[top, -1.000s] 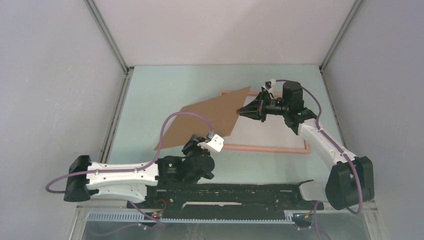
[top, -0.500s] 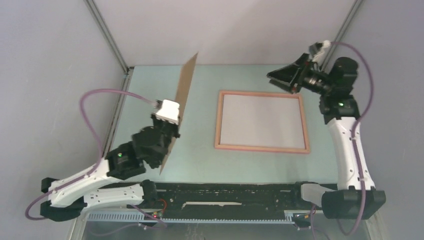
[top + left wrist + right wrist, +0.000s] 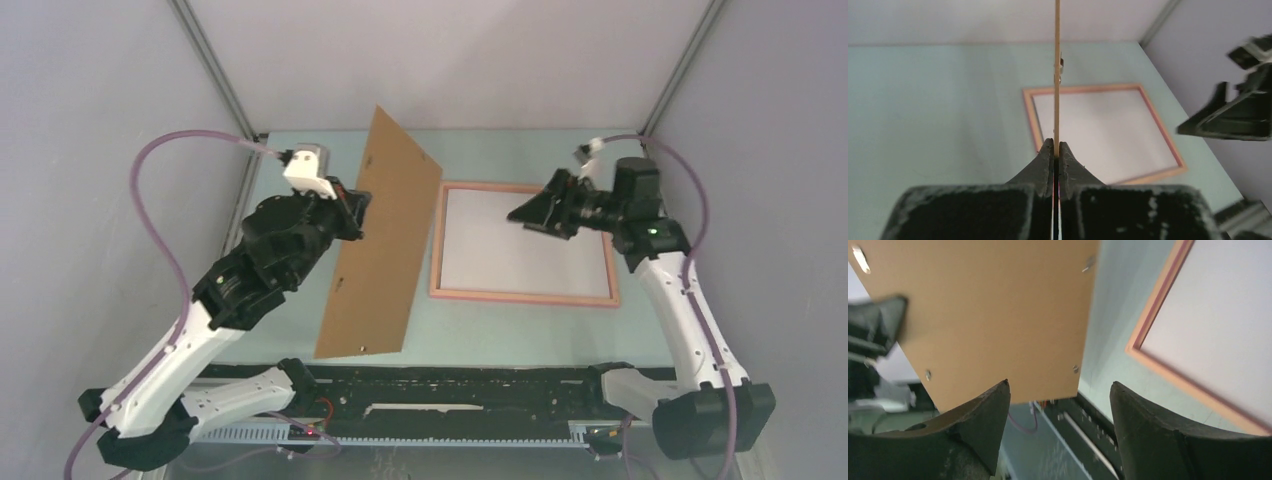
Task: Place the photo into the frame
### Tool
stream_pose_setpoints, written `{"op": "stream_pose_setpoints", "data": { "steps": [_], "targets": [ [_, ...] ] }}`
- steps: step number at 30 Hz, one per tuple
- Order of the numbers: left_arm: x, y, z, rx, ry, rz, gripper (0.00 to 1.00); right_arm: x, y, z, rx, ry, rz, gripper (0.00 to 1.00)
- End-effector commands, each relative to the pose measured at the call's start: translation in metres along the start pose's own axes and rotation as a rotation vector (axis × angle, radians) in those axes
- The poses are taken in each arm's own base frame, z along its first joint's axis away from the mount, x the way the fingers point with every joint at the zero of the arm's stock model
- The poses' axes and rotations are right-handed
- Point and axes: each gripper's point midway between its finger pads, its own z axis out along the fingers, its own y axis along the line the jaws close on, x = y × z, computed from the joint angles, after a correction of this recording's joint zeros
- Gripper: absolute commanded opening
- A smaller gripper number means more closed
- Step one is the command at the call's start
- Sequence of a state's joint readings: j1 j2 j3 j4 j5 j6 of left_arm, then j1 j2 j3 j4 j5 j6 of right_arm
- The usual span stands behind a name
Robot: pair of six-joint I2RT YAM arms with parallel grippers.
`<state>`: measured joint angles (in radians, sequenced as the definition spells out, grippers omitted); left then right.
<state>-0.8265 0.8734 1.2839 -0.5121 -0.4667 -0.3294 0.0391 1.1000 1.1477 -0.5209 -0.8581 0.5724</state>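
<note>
**Left arm holds the backing sheet on edge; frame lies flat beside it**

Nearest the camera, the black rail (image 3: 450, 385) runs along the table's (image 3: 500, 155) near edge, with both arm bases at its ends. Just beyond it hangs the lower edge of the brown cardboard sheet (image 3: 385, 250). The sheet stands steeply tilted, and whether that edge touches the table cannot be told. The left gripper (image 3: 352, 208) is clamped on the sheet's left side. In the left wrist view its fingers (image 3: 1045, 162) are pressed together on the thin board, which is seen edge-on. Small metal studs (image 3: 1075, 368) sit near the sheet's edges.

To the right of the sheet and apart from it, the frame (image 3: 520, 296) lies flat on the table, right of centre. Its middle is a pale, plain white. That is most likely the photo lying white back up, not only the see-through pane.

Farther back, the right gripper (image 3: 525, 215) hovers above the frame's far right part. Its jaws are spread wide and hold nothing.
</note>
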Motion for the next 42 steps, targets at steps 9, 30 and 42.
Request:
{"op": "stream_pose_setpoints", "data": {
  "steps": [9, 30, 42],
  "targets": [
    [0.005, -0.074, 0.003, 0.389, 0.120, -0.145, 0.00, 0.016, 0.008, 0.051, -0.182, 0.039, -0.339, 0.87],
    [0.057, -0.122, -0.005, 0.882, 0.283, 0.135, 0.00, 0.045, 0.051, 0.007, -0.649, 0.248, -0.610, 0.79],
    [0.058, -0.121, -0.010, 0.998, 0.319, 0.077, 0.00, 0.084, 0.078, -0.014, -0.750, 0.331, -0.604, 0.49]
  ]
}}
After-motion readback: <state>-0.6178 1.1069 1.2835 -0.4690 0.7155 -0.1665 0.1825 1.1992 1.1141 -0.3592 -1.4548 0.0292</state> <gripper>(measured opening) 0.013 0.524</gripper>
